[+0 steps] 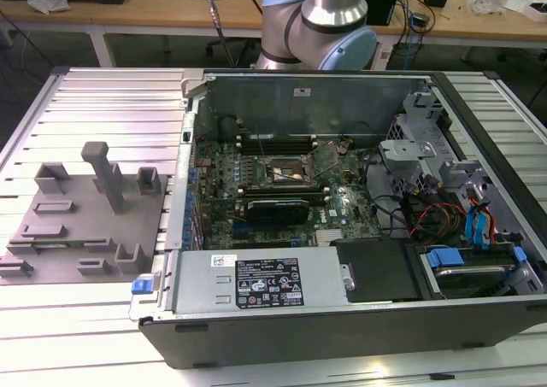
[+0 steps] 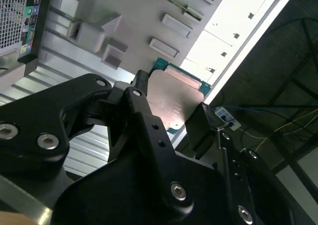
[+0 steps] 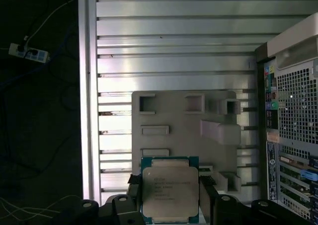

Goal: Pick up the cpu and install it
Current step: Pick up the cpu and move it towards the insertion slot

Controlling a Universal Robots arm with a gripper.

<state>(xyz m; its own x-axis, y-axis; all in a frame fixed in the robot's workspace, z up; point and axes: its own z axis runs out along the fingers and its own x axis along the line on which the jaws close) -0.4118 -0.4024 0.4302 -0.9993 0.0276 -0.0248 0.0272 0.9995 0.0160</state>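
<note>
While the black gripper (image 3: 170,199) clamps the flat silvery square cpu (image 3: 170,187) above the grey plastic fixture (image 3: 184,130), pickup looks done. Installing likely needs squaring it to the open motherboard socket (image 1: 286,172).

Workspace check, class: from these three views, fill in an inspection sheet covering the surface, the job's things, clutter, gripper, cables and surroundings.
Surface: slotted metal table carrying a grey fixture and an open PC case.
Job's things: cpu held off the fixture, metal top facing the first wrist view; the socket on the board looks open.
Clutter: crumpled plastic and loose cables on the benches behind.
Gripper: gripper shut on the cpu, one finger on each of two opposite edges, in both wrist views.
Cables: red and blue leads inside the case; a power strip with its lead on the floor.
Surroundings: wooden benches behind the arm.
</note>
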